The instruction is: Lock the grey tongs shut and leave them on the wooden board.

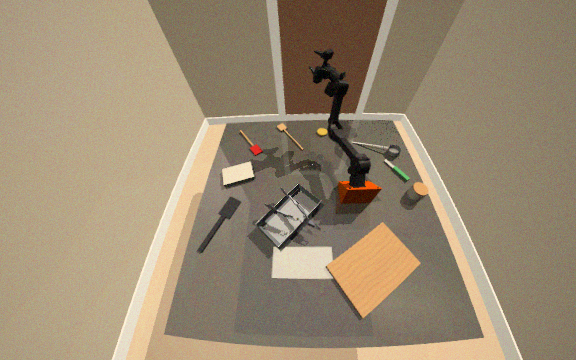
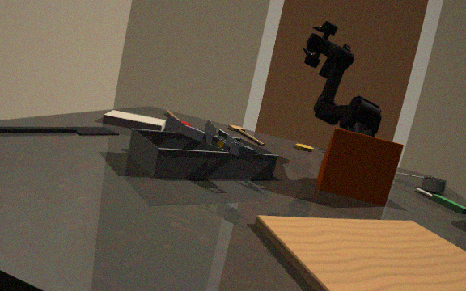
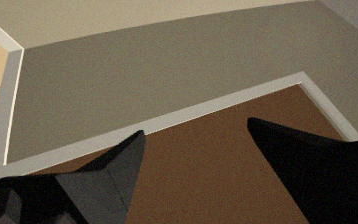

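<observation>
Tool (image 1: 318,61) (image 2: 309,39) (image 3: 195,128) hanging high, fingers wide apart, holding nothing. Grey tongs (image 1: 297,204) (image 2: 192,132) lying open across roasting tin (image 1: 268,235) (image 2: 144,155). Locking and moving to wooden board (image 1: 374,269) (image 2: 362,242) both remaining.
</observation>
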`<action>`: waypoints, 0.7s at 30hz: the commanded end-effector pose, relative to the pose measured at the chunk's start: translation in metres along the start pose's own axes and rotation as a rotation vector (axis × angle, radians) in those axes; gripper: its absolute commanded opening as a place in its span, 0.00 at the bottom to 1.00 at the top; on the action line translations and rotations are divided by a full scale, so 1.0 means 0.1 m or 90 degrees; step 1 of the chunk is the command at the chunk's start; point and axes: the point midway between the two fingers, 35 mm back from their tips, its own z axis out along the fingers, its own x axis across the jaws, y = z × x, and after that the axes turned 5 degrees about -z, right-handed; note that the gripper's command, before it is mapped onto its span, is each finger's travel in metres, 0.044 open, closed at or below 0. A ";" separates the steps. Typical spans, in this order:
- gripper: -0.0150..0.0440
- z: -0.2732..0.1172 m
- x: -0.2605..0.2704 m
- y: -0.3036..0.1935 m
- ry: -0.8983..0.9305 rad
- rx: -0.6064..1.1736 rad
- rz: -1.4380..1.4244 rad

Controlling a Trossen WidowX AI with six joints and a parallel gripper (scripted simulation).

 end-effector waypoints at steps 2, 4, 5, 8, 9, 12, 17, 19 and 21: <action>1.00 -0.09 -0.36 -0.03 -0.042 0.012 -0.069; 1.00 -0.13 -0.49 -0.05 -0.060 0.025 -0.099; 1.00 -0.16 -0.56 -0.06 -0.069 0.029 -0.119; 1.00 -0.25 -0.87 -0.08 -0.104 0.045 -0.204; 1.00 -0.29 -1.01 -0.07 -0.121 0.052 -0.243; 1.00 -0.39 -1.21 -0.03 -0.146 0.052 -0.279; 1.00 -0.54 -1.60 0.02 -0.185 0.081 -0.395; 1.00 -0.63 -1.84 0.09 -0.211 0.096 -0.465; 1.00 -0.66 -1.90 0.10 -0.214 0.100 -0.480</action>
